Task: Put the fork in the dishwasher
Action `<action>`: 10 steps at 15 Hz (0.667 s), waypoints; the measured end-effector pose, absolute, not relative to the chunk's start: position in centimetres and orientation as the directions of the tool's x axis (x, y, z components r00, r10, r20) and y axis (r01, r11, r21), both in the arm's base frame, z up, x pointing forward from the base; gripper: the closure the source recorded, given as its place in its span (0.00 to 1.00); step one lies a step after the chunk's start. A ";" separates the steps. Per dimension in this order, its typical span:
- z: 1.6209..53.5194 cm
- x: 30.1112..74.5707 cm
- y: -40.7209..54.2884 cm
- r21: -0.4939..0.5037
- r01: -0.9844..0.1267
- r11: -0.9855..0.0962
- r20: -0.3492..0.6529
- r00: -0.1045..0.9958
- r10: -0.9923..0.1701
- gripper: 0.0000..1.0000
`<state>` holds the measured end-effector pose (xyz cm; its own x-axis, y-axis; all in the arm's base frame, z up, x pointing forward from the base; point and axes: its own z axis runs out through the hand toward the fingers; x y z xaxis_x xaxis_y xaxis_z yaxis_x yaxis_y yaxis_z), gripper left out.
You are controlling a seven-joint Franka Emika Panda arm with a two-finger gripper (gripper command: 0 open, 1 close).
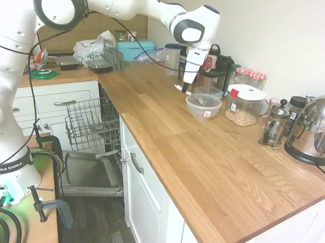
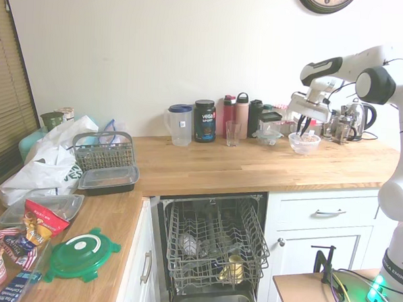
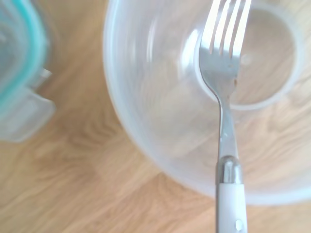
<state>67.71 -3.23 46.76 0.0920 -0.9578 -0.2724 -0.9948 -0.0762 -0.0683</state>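
The fork [image 3: 224, 102] has a white handle and metal tines, and its tines reach over the inside of the clear bowl [image 3: 160, 121]. In the first exterior view my gripper [image 1: 185, 89] hangs just left of the bowl [image 1: 203, 107] and looks shut on the fork's handle [image 1: 178, 88], which pokes out beside the fingers. The second exterior view shows the gripper [image 2: 302, 129] right above the bowl [image 2: 304, 142]. The dishwasher stands open under the counter, its wire rack [image 1: 91, 123] pulled out over the dropped door [image 1: 91, 175]; the rack [image 2: 214, 239] holds a few items.
Behind the bowl stands a clear tub [image 1: 209, 91]; to its right are a jar of nuts [image 1: 244, 105], a French press [image 1: 275, 126] and a kettle [image 1: 314, 129]. Bottles and a jug [image 2: 180, 125] line the wall. A cutlery basket [image 2: 103, 152] and food tubs sit on the far counter.
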 end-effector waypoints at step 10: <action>58.7 51.1 14.9 -0.282 -0.892 -0.355 0.039 0.358 -0.933 1.00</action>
